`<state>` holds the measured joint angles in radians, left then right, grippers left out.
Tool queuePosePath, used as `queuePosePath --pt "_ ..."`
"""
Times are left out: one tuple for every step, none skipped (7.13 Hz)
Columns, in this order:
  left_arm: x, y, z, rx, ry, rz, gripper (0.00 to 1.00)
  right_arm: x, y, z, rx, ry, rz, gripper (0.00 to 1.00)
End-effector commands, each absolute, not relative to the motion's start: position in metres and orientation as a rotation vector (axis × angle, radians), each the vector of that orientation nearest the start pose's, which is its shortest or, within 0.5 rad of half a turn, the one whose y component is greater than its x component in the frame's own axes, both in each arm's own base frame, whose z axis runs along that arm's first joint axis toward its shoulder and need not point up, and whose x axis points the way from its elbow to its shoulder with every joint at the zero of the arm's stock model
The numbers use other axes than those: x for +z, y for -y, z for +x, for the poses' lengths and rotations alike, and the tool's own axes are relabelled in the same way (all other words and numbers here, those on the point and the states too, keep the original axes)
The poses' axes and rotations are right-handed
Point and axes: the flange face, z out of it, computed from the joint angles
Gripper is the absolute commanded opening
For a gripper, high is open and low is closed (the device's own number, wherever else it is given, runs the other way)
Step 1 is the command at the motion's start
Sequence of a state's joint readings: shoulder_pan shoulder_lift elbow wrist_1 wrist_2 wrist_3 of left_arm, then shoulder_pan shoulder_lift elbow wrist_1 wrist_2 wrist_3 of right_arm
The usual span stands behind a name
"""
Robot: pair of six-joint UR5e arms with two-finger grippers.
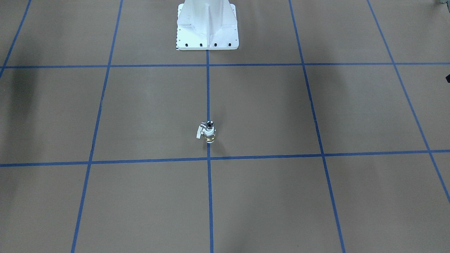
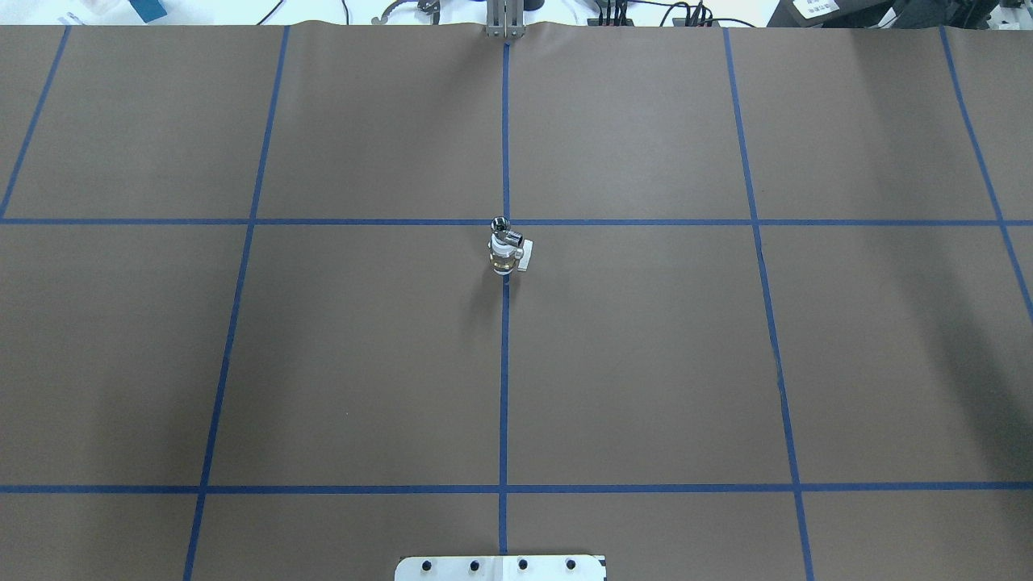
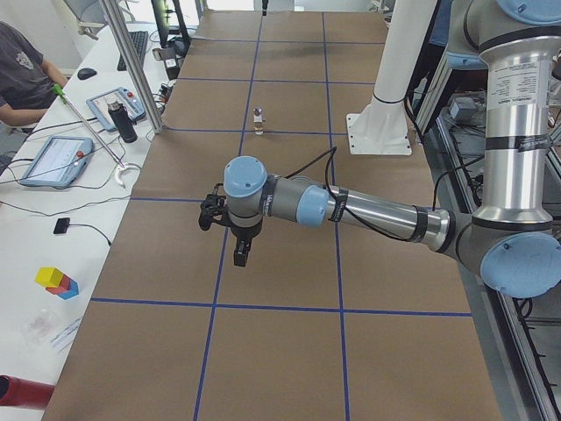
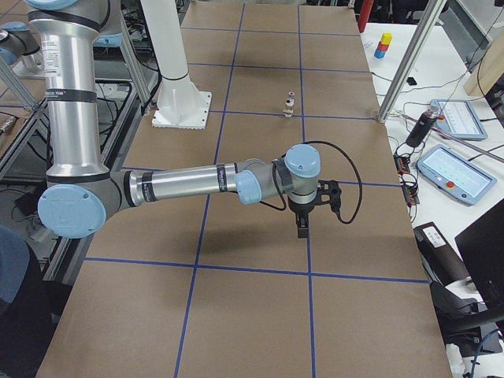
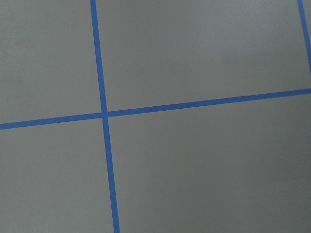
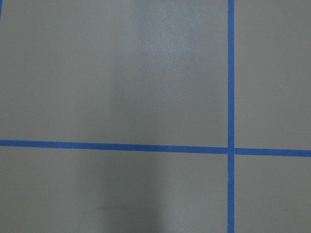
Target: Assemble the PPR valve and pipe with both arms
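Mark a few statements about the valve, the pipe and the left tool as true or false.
1. The PPR valve stands upright on a blue tape line. True.
2. The left tool holds the valve. False: it hangs over the table, well apart from the valve.
3. The pipe sits at the valve's top end. True.
4. The right wrist view shows the valve. False: only table and tape show there.

The overhead camera looks forward and down from above the pedestal (image 2: pixel 500 567); the front one faces back. Both share the valve (image 1: pixel 208 131). Side cameras look along the table (image 3: pixel 280 351) from its ends; wrist cameras hang close over tape (image 5: pixel 102 114).
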<state>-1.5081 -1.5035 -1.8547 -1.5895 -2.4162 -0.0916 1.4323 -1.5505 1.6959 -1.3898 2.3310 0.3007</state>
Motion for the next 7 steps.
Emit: queuePosePath --pt "0.538 0.449 -0.031 0.072 -0.856 0.162 1.00 0.567 0.515 -0.007 0.029 0.806 0.138 1.00" --pt "0.538 0.445 -0.031 0.072 -0.856 0.159 1.00 0.560 0.507 -0.005 0.024 0.807 0.152 1.00" --pt "0.537 0.445 -0.031 0.072 -0.856 0.161 1.00 0.565 0.507 -0.005 0.028 0.802 0.143 1.00" --pt "0.545 0.444 -0.031 0.066 -0.855 0.144 1.00 0.564 0.504 -0.005 0.027 0.805 0.143 1.00" --pt "0.563 0.447 -0.034 0.045 -0.852 0.114 1.00 0.569 0.502 -0.005 0.031 0.804 0.135 1.00" --pt "0.577 0.450 -0.054 -0.009 -0.850 0.105 1.00 0.572 0.502 -0.005 0.033 0.801 0.129 1.00" --pt "0.597 0.449 -0.057 -0.034 -0.848 0.070 1.00 0.571 0.502 -0.005 0.033 0.803 0.130 1.00"
